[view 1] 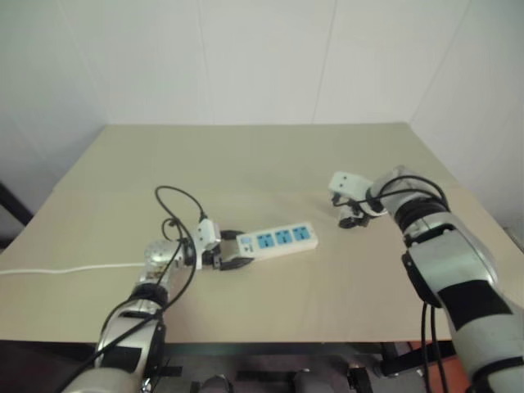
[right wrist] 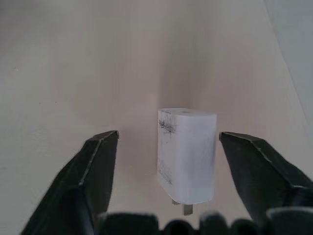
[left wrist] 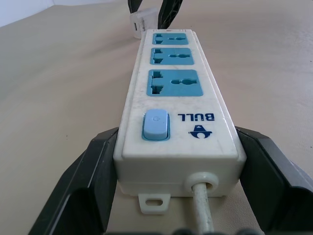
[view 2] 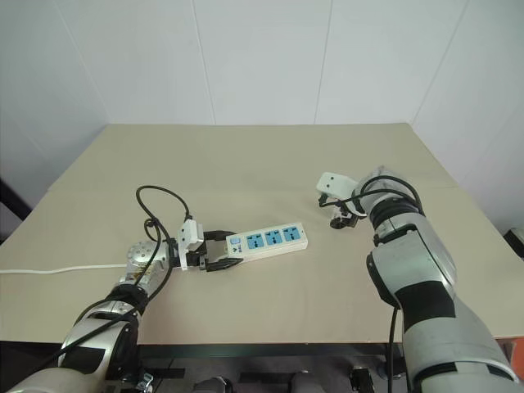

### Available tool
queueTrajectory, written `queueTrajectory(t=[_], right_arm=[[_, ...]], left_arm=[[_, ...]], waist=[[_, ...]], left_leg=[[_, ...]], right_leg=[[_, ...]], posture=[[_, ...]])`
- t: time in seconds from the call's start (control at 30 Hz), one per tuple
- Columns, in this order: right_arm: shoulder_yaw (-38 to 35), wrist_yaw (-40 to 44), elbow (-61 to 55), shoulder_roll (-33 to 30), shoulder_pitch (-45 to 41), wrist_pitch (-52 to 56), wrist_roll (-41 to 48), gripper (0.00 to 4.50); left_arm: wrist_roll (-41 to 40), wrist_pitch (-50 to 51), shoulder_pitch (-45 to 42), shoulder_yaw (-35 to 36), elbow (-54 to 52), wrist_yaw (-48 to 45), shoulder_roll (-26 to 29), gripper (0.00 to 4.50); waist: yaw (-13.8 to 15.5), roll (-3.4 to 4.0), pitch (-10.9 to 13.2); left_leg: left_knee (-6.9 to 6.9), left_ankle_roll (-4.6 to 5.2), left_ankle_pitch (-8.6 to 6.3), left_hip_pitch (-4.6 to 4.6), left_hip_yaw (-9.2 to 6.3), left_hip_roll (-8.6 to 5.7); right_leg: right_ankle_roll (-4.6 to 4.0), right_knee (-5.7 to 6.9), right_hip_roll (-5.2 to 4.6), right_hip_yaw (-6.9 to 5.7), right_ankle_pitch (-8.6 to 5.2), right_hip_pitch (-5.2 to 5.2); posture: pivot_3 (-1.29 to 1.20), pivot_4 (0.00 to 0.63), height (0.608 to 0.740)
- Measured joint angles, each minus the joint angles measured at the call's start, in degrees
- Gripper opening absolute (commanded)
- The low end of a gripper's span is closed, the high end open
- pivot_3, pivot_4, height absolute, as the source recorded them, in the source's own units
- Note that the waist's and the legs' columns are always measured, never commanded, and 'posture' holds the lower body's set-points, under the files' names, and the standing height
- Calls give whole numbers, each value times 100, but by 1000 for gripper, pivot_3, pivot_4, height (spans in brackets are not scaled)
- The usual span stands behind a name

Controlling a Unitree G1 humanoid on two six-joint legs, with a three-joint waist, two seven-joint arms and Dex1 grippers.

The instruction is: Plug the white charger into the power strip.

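White charger (right wrist: 187, 155) between right gripper (right wrist: 168, 147) fingers — untouched, left gripper (left wrist: 171, 161) clamping power strip (left wrist: 176, 98)

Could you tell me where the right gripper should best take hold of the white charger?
Grip the white charger across its two broad flat faces, one finger on each. It lies between the right gripper's open fingers with a metal prong pointing back toward the wrist, so closing on the body from here looks sound and leaves the prongs free. The table around it is bare.

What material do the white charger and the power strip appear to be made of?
White charger: probably hard plastic, matte, with grey scuff marks and a metal prong underneath. Power strip: likely glossy moulded white plastic, slightly smudged, with blue plastic socket faces and switch.
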Motion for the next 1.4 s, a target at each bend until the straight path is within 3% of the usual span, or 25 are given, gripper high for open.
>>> queueTrajectory(t=[0.17, 0.2, 0.53, 0.63, 0.77, 0.83, 0.93, 1.0, 1.1, 1.23, 1.4], right_arm=[[-76, -177, -1, 29, 4, -24, -124, 1178], [-77, -190, 3, 41, 7, -31, -161, 1068], [-142, 303, -9, 41, -74, 31, -290, 1068], [-752, 819, -7, 55, -373, 1126, 242, 1068], [-778, 1443, -493, -79, -721, 2528, 338, 1068], [-559, 2068, -1468, -287, -456, 3498, 344, 1068], [-193, 2781, -3881, -958, 613, 5249, 574, 1068], [85, 2949, -5906, -1556, 1513, 6457, 941, 1068], [263, 2734, -7677, -1958, 2138, 7429, 1374, 1068], [226, 2075, -8578, -2001, 2406, 7961, 1775, 1068], [219, 1182, -8879, -2028, 2619, 7855, 2017, 1068]], left_arm=[[-17, 3, 141, -15, -195, 62, 70, 3242], [-17, 7, 162, -30, -224, 85, 82, 3242], [-38, 79, 222, -107, -387, 108, 179, 3242], [-88, 97, 221, -134, -398, 9, 334, 3242], [-163, 140, 248, -137, -392, -11, 378, 3242], [-202, 148, 256, -155, -396, 3, 370, 3242], [-219, 138, 260, -193, -395, 92, 304, 3242], [-224, 147, 249, -208, -388, 125, 271, 3242], [-230, 250, 247, -206, -378, 139, 271, 3242], [-229, 299, 252, -218, -390, 178, 212, 3242], [-229, 296, 249, -281, -412, 184, 210, 3242]], waist=[[-71, 2, -2], [-80, 2, -3], [-111, 12, -9], [-171, 17, -6], [-217, 20, -7], [-216, 20, -7], [-149, 21, -8], [-112, 25, -8], [-122, 36, -14], [-91, 33, -16], [-52, 32, -16]], left_leg=[[-4, 0, 0, 14, 0, 0], [-4, 0, 0, 22, 0, 0], [-7, 0, 0, 23, 0, 2], [-12, 0, 0, 23, 1, 3], [-20, 0, 0, 27, -3, 9], [-16, 0, 0, 21, -3, 8], [-3, 0, -1, -3, -15, 5], [-2, -1, -1, -8, -16, 4], [1, -1, -1, 4, -13, 4], [1, -2, -1, 15, -12, 4], [0, -1, -1, 4, -12, 2]], right_leg=[[0, 3, 1, 1, -2, 11], [4, 3, 1, 1, -5, 19], [12, 6, 4, 2, -11, 16], [-2, 14, 6, 8, -3, 6], [5, 16, 13, 6, -14, 6], [7, 16, 12, 6, -16, 3], [12, 17, 12, -1, -19, -8], [13, 16, 10, -2, -19, -12], [15, 16, 10, -1, -21, -5], [16, 5, 9, -1, -21, 9], [17, 2, 6, -2, -22, 3]], posture=[[0, 150, 740], [0, 150, 740], [0, 150, 740], [0, 150, 740], [0, 150, 740], [0, 150, 740], [0, 150, 740], [0, 150, 740], [0, 150, 740], [0, 150, 740], [0, 150, 740]])
